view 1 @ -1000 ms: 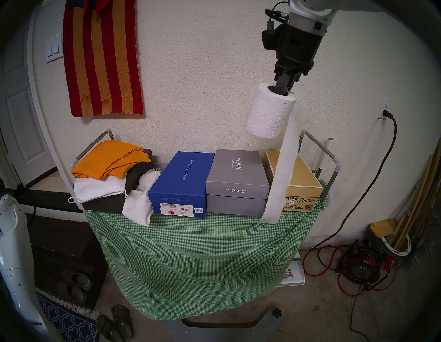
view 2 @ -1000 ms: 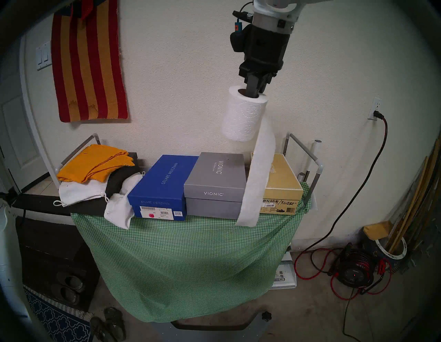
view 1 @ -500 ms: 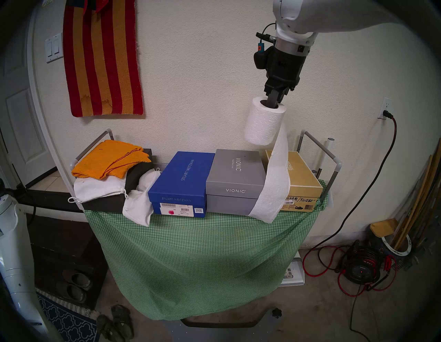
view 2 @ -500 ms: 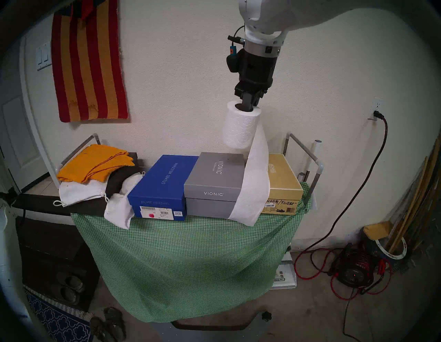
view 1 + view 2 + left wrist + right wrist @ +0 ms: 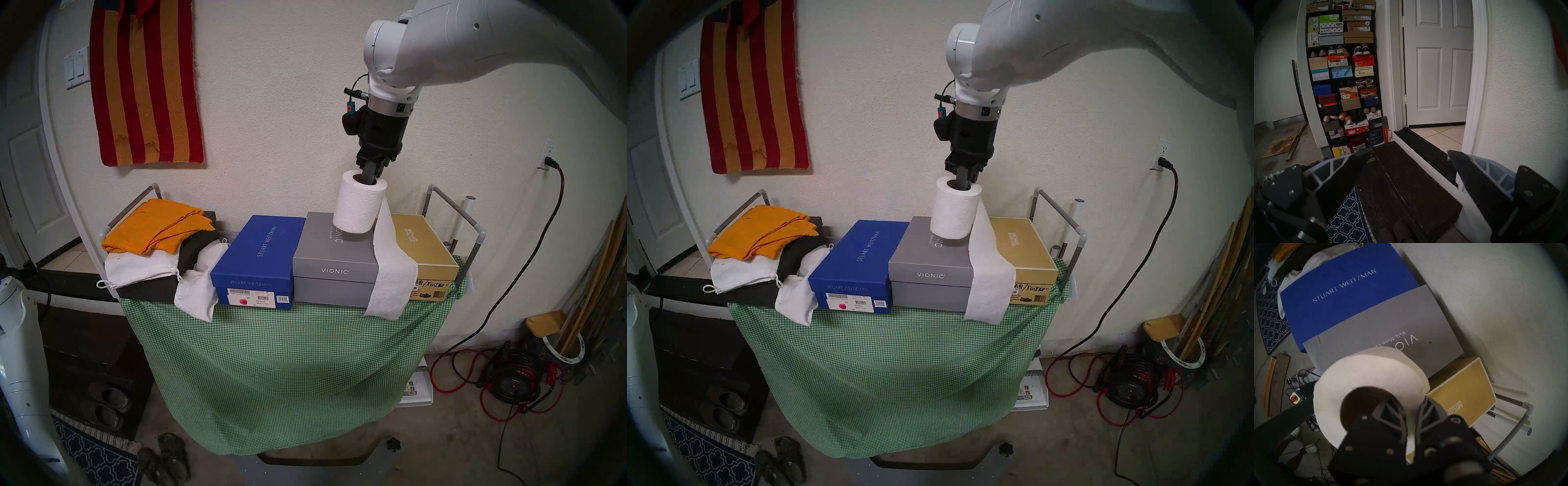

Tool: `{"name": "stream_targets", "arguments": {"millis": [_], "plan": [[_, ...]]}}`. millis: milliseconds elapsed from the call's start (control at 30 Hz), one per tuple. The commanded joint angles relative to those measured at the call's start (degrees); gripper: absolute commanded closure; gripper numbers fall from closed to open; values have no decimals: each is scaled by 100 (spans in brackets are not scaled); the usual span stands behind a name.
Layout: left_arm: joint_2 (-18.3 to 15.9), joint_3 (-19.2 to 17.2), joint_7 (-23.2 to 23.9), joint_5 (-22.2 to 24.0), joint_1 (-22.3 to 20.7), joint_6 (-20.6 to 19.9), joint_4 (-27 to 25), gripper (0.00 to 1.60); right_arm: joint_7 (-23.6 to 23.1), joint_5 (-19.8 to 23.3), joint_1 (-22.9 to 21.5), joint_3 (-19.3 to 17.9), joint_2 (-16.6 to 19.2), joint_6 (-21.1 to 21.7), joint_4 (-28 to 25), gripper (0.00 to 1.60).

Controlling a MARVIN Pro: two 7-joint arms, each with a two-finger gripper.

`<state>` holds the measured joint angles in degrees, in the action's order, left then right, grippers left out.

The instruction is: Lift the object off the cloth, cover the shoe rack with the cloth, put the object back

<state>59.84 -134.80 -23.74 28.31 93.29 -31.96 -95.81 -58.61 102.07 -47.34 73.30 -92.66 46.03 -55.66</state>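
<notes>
The right gripper (image 5: 370,176) pinched the wall of the paper towel roll (image 5: 359,207), one finger down inside the brown cardboard core (image 5: 1362,395), and held it tilted above the far right part of the grey Vionic shoebox (image 5: 334,258). Its loose sheet (image 5: 390,271) trailed over the box's near right corner, partly covering the tan shoebox (image 5: 425,251). The gingham cloth (image 5: 271,366) draped the front of the shoe rack (image 5: 475,234). The left gripper (image 5: 1409,153) stood spread wide and empty.
</notes>
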Motion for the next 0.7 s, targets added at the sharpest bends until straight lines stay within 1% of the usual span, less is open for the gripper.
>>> {"name": "stream_targets", "arguments": {"millis": [0,300,467,667], "plan": [[13,-3,-1,13,-15,1,-46,0,-186,-137,336,80,-120,9,284,160],[16,-5,2,8,-18,-1,-46,0,-148,-193,477,43,-183,2,240,160],[18,-6,5,4,-21,-2,-46,0,-186,-234,682,45,-242,32,430,160],[20,-7,7,1,-23,-3,-46,0,-342,-300,760,60,-262,49,573,160]]}}
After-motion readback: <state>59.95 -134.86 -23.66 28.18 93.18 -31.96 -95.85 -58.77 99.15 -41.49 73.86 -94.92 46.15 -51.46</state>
